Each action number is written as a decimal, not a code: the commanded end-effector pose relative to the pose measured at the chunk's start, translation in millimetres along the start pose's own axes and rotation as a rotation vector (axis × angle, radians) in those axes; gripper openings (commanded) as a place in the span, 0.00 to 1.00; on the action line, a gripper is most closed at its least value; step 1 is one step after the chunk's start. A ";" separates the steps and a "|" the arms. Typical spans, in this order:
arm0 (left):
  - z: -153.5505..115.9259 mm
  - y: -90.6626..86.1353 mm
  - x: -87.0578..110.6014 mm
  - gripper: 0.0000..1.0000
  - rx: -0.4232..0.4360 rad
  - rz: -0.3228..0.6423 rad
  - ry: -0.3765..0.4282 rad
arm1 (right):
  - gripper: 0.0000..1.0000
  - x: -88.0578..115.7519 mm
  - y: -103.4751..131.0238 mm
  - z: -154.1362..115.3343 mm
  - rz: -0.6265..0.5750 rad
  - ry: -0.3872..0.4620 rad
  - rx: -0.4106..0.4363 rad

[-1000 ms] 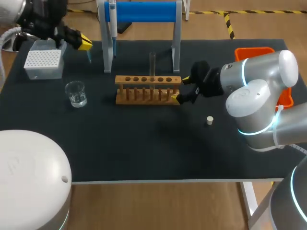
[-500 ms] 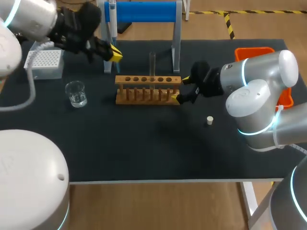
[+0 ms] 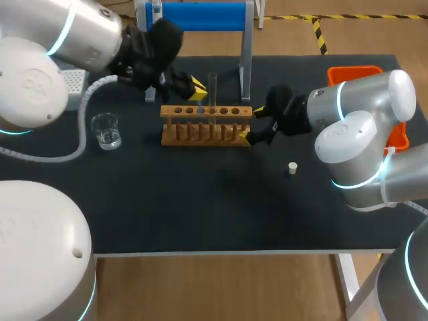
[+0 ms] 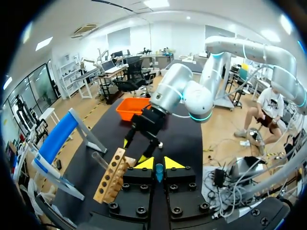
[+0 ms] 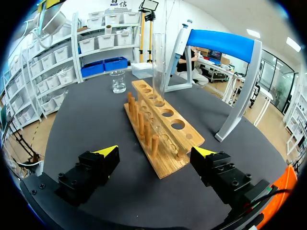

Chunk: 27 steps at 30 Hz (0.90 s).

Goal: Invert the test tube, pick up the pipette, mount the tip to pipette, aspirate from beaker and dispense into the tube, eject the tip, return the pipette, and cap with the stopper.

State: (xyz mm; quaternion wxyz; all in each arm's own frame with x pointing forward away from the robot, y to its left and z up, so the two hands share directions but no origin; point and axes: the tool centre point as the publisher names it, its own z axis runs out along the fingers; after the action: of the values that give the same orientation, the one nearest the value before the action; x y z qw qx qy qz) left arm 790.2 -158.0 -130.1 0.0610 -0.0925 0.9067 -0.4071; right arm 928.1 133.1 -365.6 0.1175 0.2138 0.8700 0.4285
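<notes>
A clear test tube (image 3: 212,88) stands upright in the wooden rack (image 3: 207,124). My left gripper (image 3: 196,87) hovers just left of the tube, over the rack's back row. It is shut on a small blue pipette tip (image 4: 159,171), which sits between the yellow fingertips in the left wrist view. The pipette (image 3: 155,23) hangs on the blue stand (image 3: 200,16). My right gripper (image 3: 252,124) stands open, straddling the rack's right end (image 5: 165,160). The beaker (image 3: 105,130) sits at the left. The white stopper (image 3: 292,168) lies on the mat to the right.
A white tip box (image 3: 72,79) stands at the back left, partly behind my left arm. An orange bin (image 3: 364,72) sits at the back right edge. The black mat in front of the rack is bare.
My left arm has swung right from the tip box to above the rack beside the tube, carrying the blue tip. The right arm has kept still.
</notes>
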 end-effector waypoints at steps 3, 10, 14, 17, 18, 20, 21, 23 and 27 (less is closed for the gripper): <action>18.9 -6.4 -0.8 0.00 -0.005 -0.030 -0.011 | 1.00 -0.6 -0.5 -0.6 0.000 0.002 -0.001; 26.1 -4.2 -3.7 0.00 0.012 -0.030 -0.049 | 1.00 -0.6 -0.5 -0.6 0.000 0.002 -0.001; 27.7 -2.4 -5.6 0.00 0.006 -0.018 -0.037 | 1.00 -0.6 -0.5 -0.6 0.000 0.002 -0.001; 28.6 -1.3 -6.2 0.00 0.000 -0.016 -0.022 | 1.00 -0.6 -0.5 -0.6 0.000 0.002 -0.001; 28.8 -1.2 -6.1 0.00 0.000 -0.015 -0.023 | 1.00 -0.6 -0.5 -0.6 0.000 0.002 -0.001; 28.9 -1.3 -6.1 0.00 0.002 -0.014 -0.022 | 1.00 -0.6 -0.5 -0.6 0.000 0.002 -0.001; 28.9 -1.3 -6.1 0.00 0.003 -0.013 -0.022 | 1.00 -0.6 -0.5 -0.6 0.000 0.002 -0.001; 29.3 -2.6 -5.5 0.00 0.005 -0.009 -0.018 | 1.00 -0.6 -0.5 -0.6 0.000 0.002 -0.001; 29.3 -2.8 -5.3 0.00 0.006 -0.009 -0.017 | 1.00 -0.6 -0.5 -0.6 0.000 0.002 -0.001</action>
State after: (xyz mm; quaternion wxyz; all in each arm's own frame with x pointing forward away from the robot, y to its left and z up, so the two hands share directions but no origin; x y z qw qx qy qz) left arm 800.4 -181.7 -147.4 0.0690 -0.1014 0.9043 -0.4088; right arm 928.1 133.1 -365.6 0.1175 0.2138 0.8700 0.4285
